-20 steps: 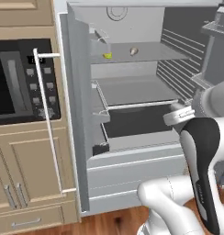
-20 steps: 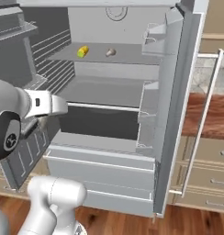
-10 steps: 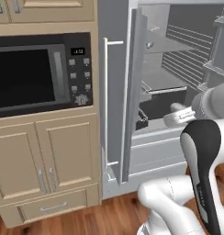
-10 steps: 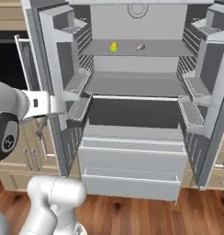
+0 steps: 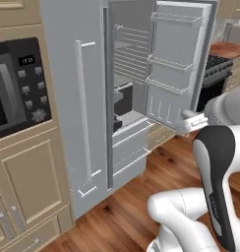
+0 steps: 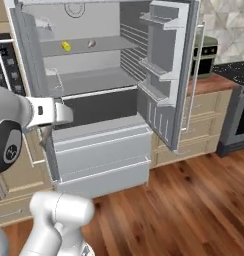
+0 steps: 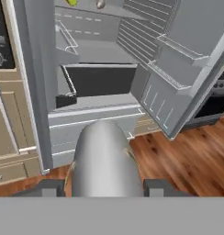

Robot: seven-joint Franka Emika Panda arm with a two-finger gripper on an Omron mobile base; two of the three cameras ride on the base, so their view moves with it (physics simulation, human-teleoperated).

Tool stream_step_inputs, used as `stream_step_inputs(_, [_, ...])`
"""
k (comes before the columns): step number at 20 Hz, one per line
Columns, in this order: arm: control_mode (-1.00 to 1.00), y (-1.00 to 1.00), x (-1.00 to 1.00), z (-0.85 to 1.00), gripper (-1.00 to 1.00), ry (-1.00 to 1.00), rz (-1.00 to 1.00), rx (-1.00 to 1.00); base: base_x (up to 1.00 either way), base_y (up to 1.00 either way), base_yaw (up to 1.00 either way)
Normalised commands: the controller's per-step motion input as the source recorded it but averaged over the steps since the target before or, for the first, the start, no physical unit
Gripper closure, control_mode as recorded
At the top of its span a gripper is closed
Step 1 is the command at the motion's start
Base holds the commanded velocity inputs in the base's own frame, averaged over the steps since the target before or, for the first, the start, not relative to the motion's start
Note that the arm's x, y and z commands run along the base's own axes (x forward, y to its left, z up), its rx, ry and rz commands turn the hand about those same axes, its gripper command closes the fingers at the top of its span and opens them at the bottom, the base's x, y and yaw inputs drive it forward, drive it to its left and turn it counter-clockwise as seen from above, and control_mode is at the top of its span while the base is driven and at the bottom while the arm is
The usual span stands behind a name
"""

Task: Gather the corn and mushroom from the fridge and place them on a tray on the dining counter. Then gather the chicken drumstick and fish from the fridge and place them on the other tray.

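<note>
Base has swung right since earlier, pincer (image 7: 104,186) pinching one smooth silvery rounded thing (image 7: 103,158), perhaps the fish, fridge (image 6: 99,100) holding one yellow corn (image 6: 66,46), one grey mushroom (image 6: 91,44).

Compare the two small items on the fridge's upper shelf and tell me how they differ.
The corn is yellow; the mushroom is grey-brown. The corn lies further left on the shelf, the mushroom to its right, apart from it. The corn looks slightly longer, the mushroom rounder. Both sit on the same shelf, untouched.
</note>
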Motion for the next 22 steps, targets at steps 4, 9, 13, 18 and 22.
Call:
stream_step_inputs(4, [1.00,0.00,0.00,0.00,1.00,0.00,0.00,0.00,-1.00,0.11,-0.44])
stream_step_inputs(9, [1.00,0.00,0.00,0.00,1.00,0.00,0.00,0.00,-1.00,0.19,-0.68])
stream_step_inputs(13, [1.00,0.00,0.00,0.00,1.00,0.00,0.00,0.00,-1.00,0.21,-0.71])
stream_step_inputs(18, [1.00,0.00,0.00,0.00,1.00,0.00,0.00,0.00,-1.00,0.12,-0.73])
stream_step_inputs(22, [1.00,0.00,0.00,0.00,1.00,0.00,0.00,0.00,-1.00,0.00,-0.69])
